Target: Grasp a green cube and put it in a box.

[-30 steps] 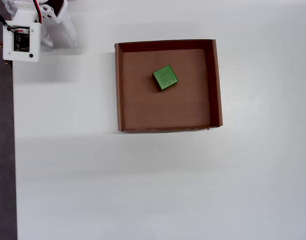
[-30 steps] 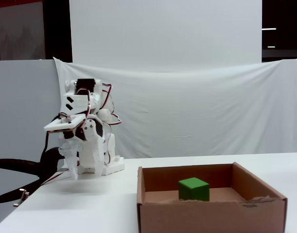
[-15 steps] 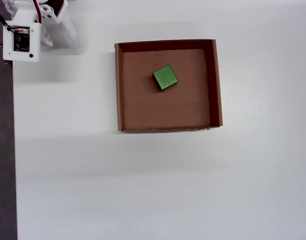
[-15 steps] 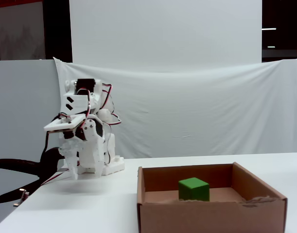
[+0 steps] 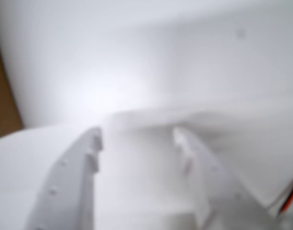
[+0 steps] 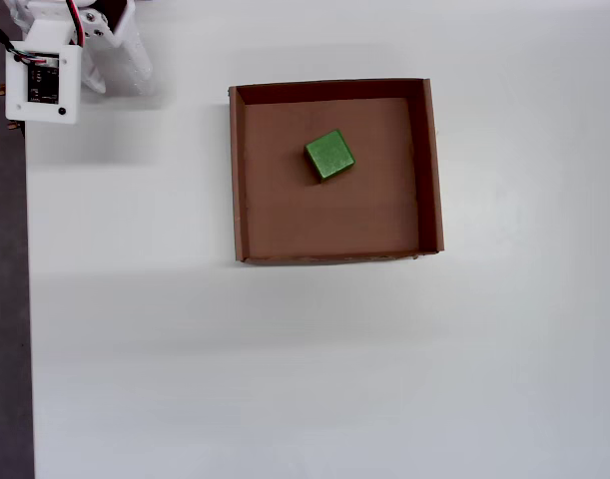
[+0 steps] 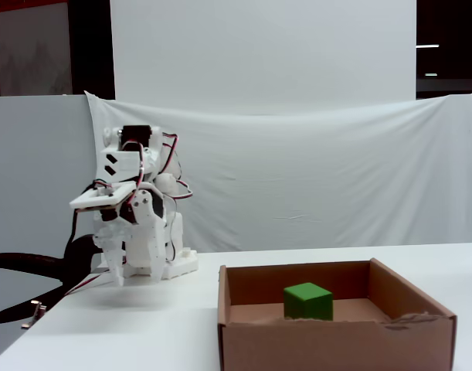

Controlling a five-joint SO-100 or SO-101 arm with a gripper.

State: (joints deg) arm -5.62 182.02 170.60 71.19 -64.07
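Observation:
The green cube [image 6: 329,155] rests on the floor of the brown cardboard box [image 6: 237,200], a little toward the far wall in the overhead view. In the fixed view the cube [image 7: 307,301] shows above the box's front wall [image 7: 336,344]. The white arm [image 6: 45,70] is folded up at the table's top-left corner, far from the box. In the blurred wrist view my gripper [image 5: 137,135] points at the bare white table, its two fingers [image 5: 72,177] standing apart with nothing between them. In the fixed view the gripper [image 7: 117,274] hangs low by the arm's base.
The white table [image 6: 314,369] spreads around the box on all sides. Its left edge [image 6: 27,299] borders a dark floor. A white cloth backdrop [image 7: 313,178] hangs behind the table. A brown patch [image 5: 3,96] shows at the wrist view's left edge.

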